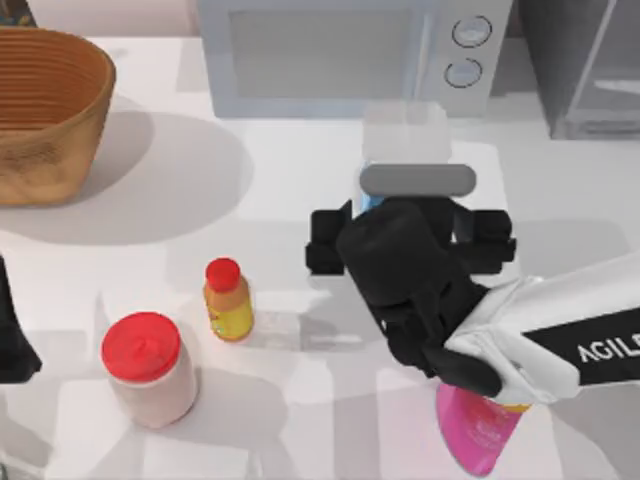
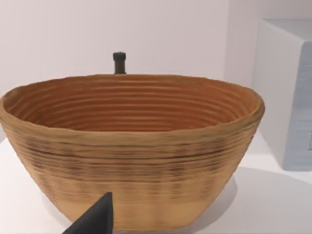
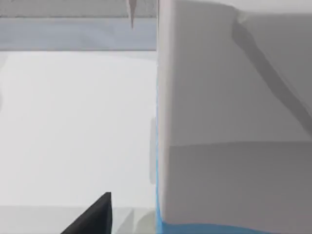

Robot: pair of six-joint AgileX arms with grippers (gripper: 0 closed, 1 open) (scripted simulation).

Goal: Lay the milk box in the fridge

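the milk box (image 1: 404, 150) stood upright on the table just in front of the microwave (image 1: 340, 55), with the fridge (image 1: 590, 70) at the right rear. the right gripper (image 1: 410, 215) sat close against the carton's near side, judged a grasp approach; its finger spacing could not be told. the left arm (image 1: 15, 330) was parked at the left edge

White-topped, blue-edged milk box (image 3: 229, 97)

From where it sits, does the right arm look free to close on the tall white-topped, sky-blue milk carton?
Probably yes. The right gripper sits close against the near side of the milk carton, which stands in front of the pale-grey microwave; the right wrist view shows the carton close alongside, nothing between.
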